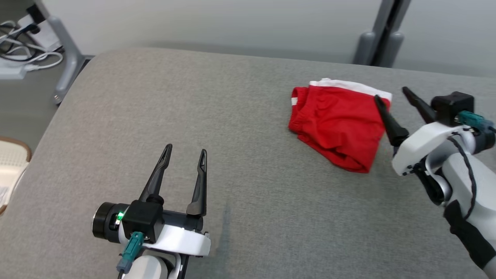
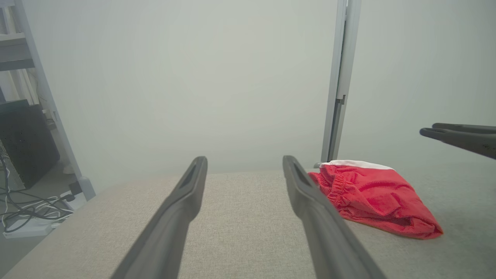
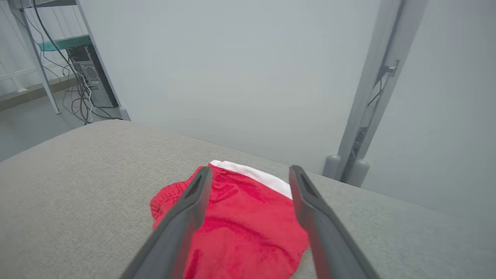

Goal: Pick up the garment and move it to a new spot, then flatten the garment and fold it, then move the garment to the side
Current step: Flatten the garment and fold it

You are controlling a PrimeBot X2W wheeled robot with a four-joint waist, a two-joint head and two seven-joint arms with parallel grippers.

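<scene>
Nearest us, the left gripper (image 1: 186,149) hovers over the grey fabric-covered table (image 1: 232,116), fingers spread, empty. The right gripper (image 1: 390,93) is spread too and grips nothing, poised at the right edge of the bunched red cloth shorts with white waistband (image 1: 337,124), which lie on the table's far right. Off the table to the left we see a pale brown-rimmed basket (image 1: 11,162), contents unclear. Beyond are tangled floor cables (image 1: 23,54) and grey upright posts (image 1: 378,42).

Soft, even light is filling every view, casting faint shadows; fingers (image 2: 168,228) are blurring along both wrist views' bottom edges.
</scene>
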